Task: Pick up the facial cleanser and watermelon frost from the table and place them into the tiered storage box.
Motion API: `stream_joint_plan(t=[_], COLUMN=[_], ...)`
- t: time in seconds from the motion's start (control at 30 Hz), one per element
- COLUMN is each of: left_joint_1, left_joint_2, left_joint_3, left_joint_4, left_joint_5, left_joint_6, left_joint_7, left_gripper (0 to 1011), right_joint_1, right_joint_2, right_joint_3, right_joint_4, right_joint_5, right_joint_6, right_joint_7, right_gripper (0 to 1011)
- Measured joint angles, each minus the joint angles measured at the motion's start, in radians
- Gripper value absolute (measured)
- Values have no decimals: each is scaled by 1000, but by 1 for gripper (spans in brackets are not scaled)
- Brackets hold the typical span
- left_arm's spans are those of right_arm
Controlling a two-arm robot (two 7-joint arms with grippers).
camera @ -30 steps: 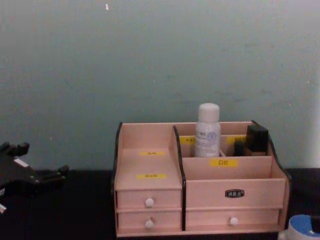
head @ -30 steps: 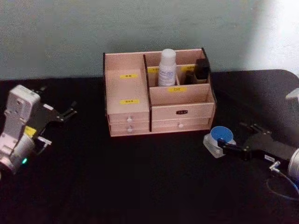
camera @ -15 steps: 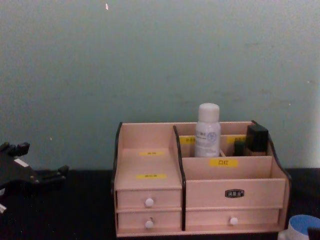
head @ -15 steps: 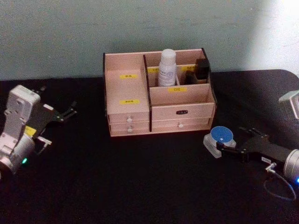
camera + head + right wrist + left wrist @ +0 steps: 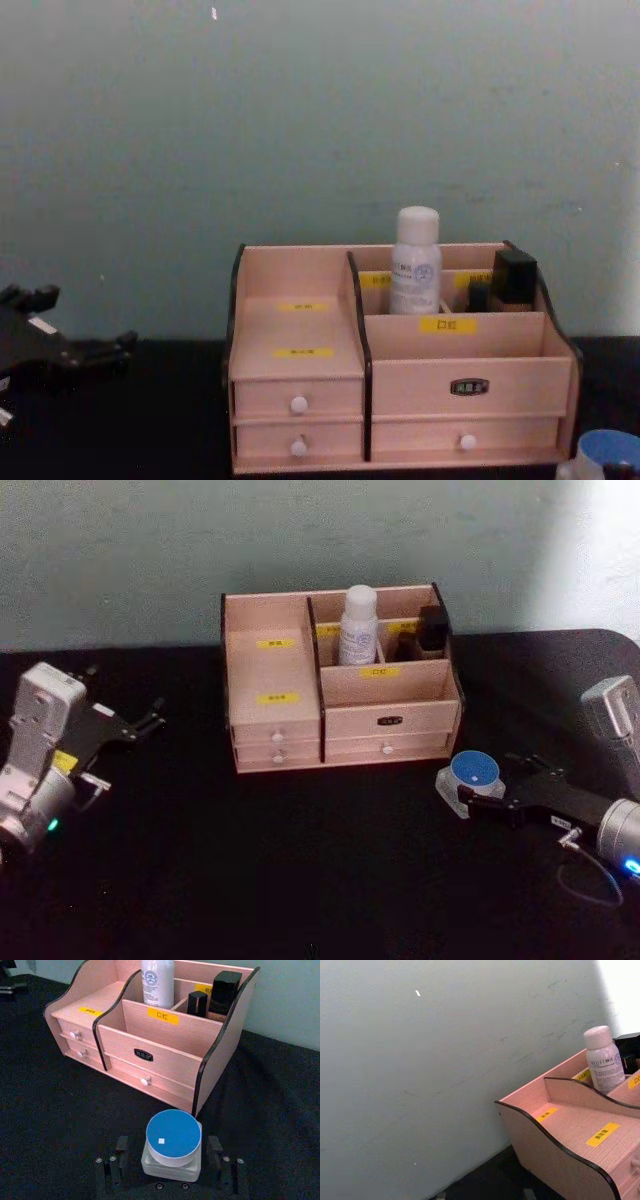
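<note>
Squat clear blue-lidded jar (image 5: 172,1137) is straddled by right gripper's (image 5: 167,1144) spread fingers, could get shoved if closed off-centre. Left gripper (image 5: 155,713) parked.

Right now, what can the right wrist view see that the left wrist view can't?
Right wrist view, not the left: the right pincer, open around a blue-lidded jar, and a small dark plate on the front of the box. Left wrist view, not the right: a wide stretch of grey-green wall with a tiny white fleck. Both: the tiered storage box, the white bottle standing in it, and its yellow labels.
</note>
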Motion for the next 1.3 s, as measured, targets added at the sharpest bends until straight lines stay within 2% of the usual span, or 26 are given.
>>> stream_joint_plan(t=[0.53, 1.3], left_joint_1=[0, 0], left_joint_2=[0, 0], left_joint_3=[0, 0], left_joint_4=[0, 0], left_joint_5=[0, 0], left_joint_6=[0, 0], left_joint_7=[0, 0], left_gripper=[1001, 1001], right_joint_1=[34, 43], right_joint_2=[-29, -47], right_joint_3=[-15, -8], right_joint_4=[46, 64], right_joint_5=[-36, -48], right_joint_6=[-1, 16], right_joint_7=[2, 4], right_gripper=[1003, 1003])
